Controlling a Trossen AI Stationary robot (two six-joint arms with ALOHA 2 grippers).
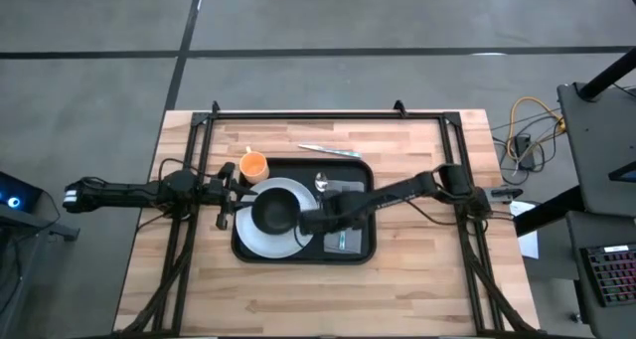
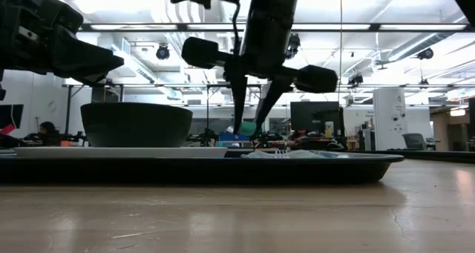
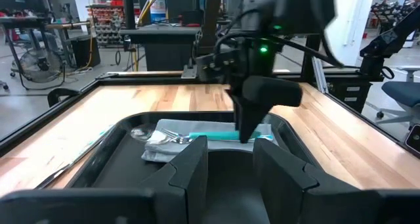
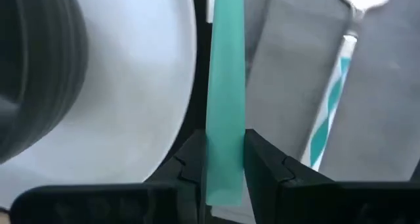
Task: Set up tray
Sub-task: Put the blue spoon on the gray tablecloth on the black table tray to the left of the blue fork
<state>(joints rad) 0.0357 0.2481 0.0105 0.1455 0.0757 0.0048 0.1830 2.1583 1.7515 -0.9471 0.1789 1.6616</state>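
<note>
A black tray (image 1: pixel 366 248) holds a white plate (image 1: pixel 260 238) with a dark bowl (image 1: pixel 274 212) on it. Beside the plate lies a grey napkin (image 1: pixel 350 242), and a fork (image 4: pixel 335 99) with a striped handle rests on the napkin. My right gripper (image 1: pixel 310 225) is over the tray between plate and napkin, shut on a teal-handled utensil (image 4: pixel 224 73); the utensil's working end, a spoon bowl, shows beyond the gripper. My left gripper (image 3: pixel 230 168) is open at the tray's left edge, beside an orange cup (image 1: pixel 254 166). My right gripper pinches the utensil's flat teal handle (image 4: pixel 223 155) between its two fingers (image 4: pixel 266 168). It comes from above, pointing down. The handle lies level, just over the napkin's edge (image 3: pixel 216 136) next to the plate. I cannot tell whether it rests there or is lifted.
Another utensil (image 1: pixel 328 151) lies on the bare wood beyond the tray's far edge. A black frame (image 1: pixel 328 114) runs along the table's far and side edges. Bare wood (image 1: pixel 328 299) lies on the tray's near side.
</note>
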